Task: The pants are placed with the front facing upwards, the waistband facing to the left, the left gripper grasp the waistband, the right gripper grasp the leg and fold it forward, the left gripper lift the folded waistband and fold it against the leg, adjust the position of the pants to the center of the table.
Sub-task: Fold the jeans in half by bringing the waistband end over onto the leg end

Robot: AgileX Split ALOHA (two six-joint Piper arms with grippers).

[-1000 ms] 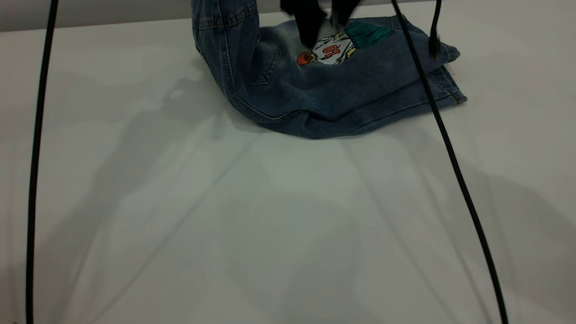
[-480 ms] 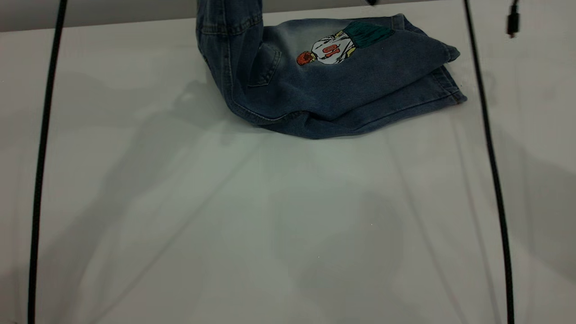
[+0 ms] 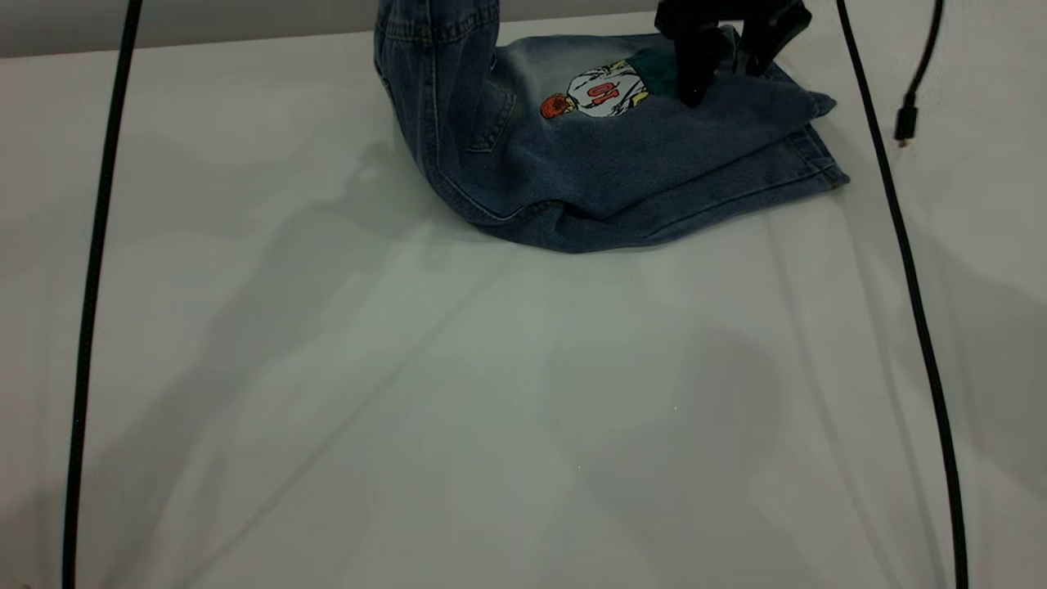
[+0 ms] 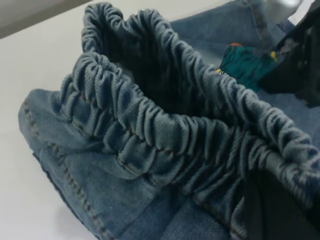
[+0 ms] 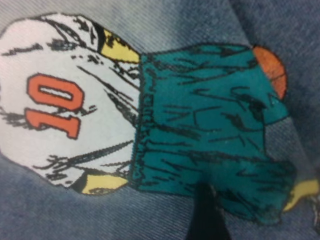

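The pants [image 3: 622,155] lie folded at the far middle of the surface [image 3: 327,393], long axis left-right, waistband [image 4: 165,135] lifted at the left by the left gripper, unseen outside. The right gripper [image 3: 724,61], jaws parted, presses beside the patch [image 3: 605,86].

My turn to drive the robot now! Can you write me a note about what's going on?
Left gripper: out of the outside view, holding the waistband up, above the table.
Right gripper: open, tips down on the pants beside the cartoon patch.
Done: legs folded, patch on top.
Left: lay the waistband over onto the legs, then slide the pants to the table's middle.
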